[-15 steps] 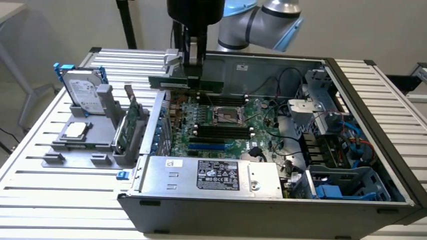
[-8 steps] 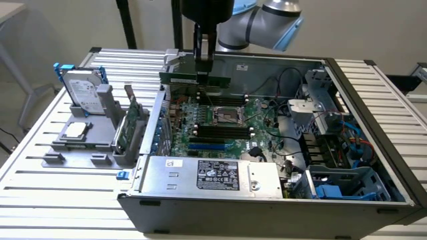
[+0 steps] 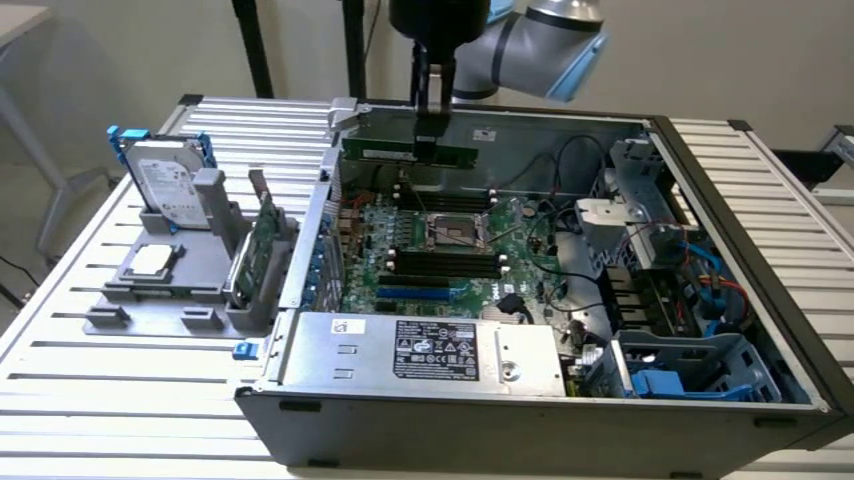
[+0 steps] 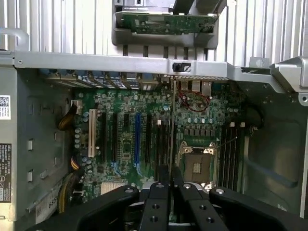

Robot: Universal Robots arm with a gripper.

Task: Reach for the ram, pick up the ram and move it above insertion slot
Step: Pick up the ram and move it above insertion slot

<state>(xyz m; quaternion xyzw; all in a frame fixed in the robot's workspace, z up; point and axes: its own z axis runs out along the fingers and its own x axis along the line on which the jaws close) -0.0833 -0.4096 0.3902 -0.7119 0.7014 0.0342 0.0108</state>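
Note:
My gripper (image 3: 427, 138) hangs over the far end of the open computer case, shut on the ram (image 3: 408, 152), a narrow green stick held level and edge-up above the motherboard (image 3: 441, 240). In the wrist view the ram (image 4: 172, 125) appears edge-on as a thin line running out from between my black fingers (image 4: 159, 190). Below it lie the black memory slots (image 3: 438, 264) on the near side of the CPU socket (image 3: 454, 230), and more slots (image 3: 447, 195) on the far side. The wrist view has slots (image 4: 231, 154) beside the socket (image 4: 197, 166).
On the exterior view's left a grey holder (image 3: 160, 290) carries a silver hard drive (image 3: 167, 180) and a wider green expansion card (image 3: 260, 245). The power supply (image 3: 427, 350) fills the case's near end. Cables and a blue drive cage (image 3: 681, 370) crowd the right side.

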